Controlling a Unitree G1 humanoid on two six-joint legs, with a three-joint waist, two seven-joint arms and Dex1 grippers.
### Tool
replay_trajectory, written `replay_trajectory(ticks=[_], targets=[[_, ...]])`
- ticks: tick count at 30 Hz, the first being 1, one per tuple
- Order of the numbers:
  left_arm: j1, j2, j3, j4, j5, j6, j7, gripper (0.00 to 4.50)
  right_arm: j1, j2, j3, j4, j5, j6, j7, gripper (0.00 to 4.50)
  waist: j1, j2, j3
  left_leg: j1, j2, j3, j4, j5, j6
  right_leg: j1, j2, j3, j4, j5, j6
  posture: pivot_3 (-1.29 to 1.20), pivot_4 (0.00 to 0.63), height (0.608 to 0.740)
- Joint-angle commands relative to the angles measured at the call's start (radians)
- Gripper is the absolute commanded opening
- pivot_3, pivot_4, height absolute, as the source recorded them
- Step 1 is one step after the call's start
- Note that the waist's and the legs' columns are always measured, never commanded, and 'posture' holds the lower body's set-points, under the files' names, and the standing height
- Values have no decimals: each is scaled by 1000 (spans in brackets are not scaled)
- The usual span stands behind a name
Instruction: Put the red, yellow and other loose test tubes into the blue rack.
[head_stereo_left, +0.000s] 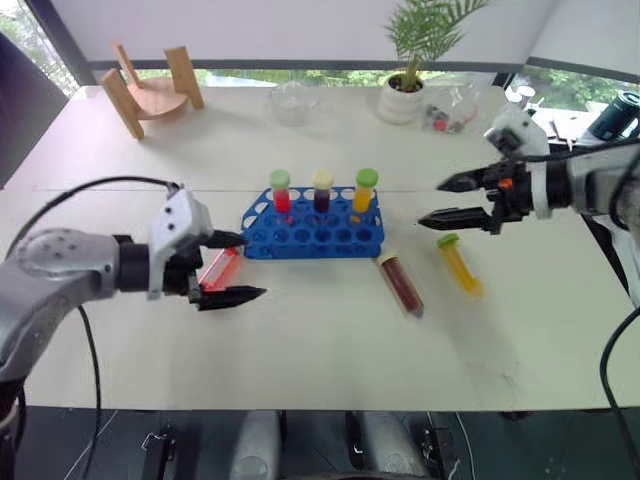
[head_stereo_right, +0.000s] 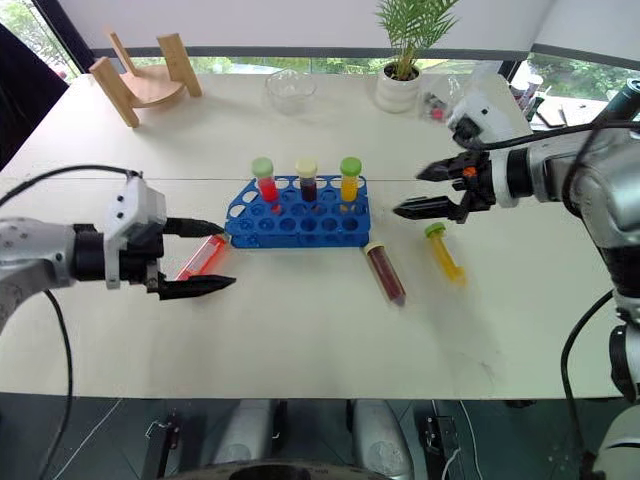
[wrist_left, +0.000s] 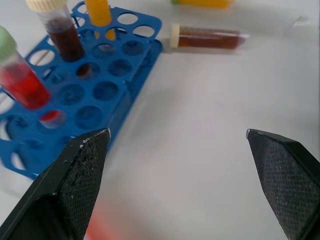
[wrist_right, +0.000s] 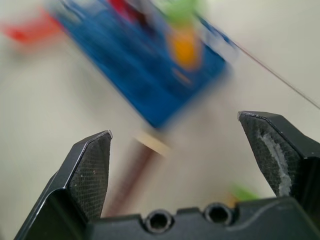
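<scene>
- Blue plastic rack is carrying three upright tubes; head views are revealing a red-filled tube lying beside the wide left claw.
- Right claw is gaping empty above the counter.

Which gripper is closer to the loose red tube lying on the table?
Left. The left gripper hangs open right over the red tube, beside the blue rack. The right gripper is open on the rack's far side, near the yellow tube.

Left arm reaches in from left, left gripper pointing toward centre, fingers spread wide, nothing between them. Right arm extends from right, right gripper pointing left, fingers wide apart, empty.
</scene>
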Motion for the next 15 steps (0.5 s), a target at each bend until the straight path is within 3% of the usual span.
replay_trajectory(ticks=[1,7,14,15], targets=[[-48,12,-18,15,79,-85,-39,4500,-88,19,112,158,-165,-19,107,4461,-2,2,1,-1,0,0,-1,0,0,-2,0,0,1,0,0,0,150,740],[21,-85,13,23,95,-116,6,4500,-142,128,201,357,-308,1,185,4461,-7,3,2,-13,1,0,0,0,0,-16,1,1,6,0,-1,0,150,740],[141,-161,21,-31,107,-127,71,4500,-148,210,247,494,-429,-44,248,4461,-2,3,2,-15,0,0,4,1,-1,-16,1,0,8,0,1,0,150,740],[148,-170,19,-33,111,-131,78,4500,-149,222,254,519,-449,-59,254,4233,-1,3,2,-14,0,0,5,1,-1,-16,1,0,8,0,1,0,150,740]])
